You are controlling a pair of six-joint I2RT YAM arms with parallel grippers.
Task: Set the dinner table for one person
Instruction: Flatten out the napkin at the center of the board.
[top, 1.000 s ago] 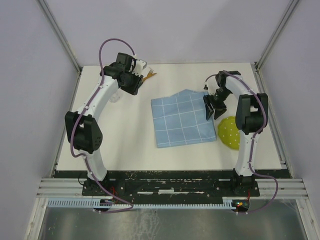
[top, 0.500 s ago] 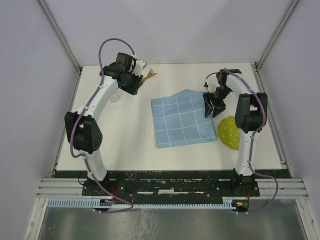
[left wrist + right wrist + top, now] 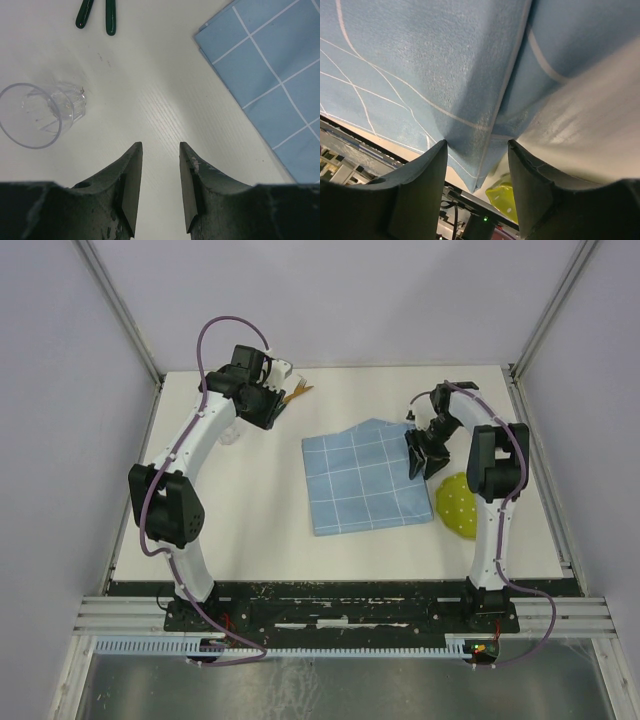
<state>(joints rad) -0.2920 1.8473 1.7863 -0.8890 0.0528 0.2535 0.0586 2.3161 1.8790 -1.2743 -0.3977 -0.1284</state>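
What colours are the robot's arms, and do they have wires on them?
Both arms are white tubes with chunky black joints. The left arm and right arm each carry a thin purple cable that loops over the top and runs down to a black base. The fingers are dark, flat, scuffed wedges.

The large off-white desk (image 3: 165, 100) looks matt, with a fine ribbed grain. The light-blue, white-gridded cloth (image 3: 420, 65) has a soft, fuzzy weave. The clear faceted tumbler (image 3: 40, 114) looks like glossy plastic or glass. Two dark-green utensil handles (image 3: 97, 15) shine smoothly. The yellow-green dotted plate (image 3: 459, 503) looks like smooth plastic.
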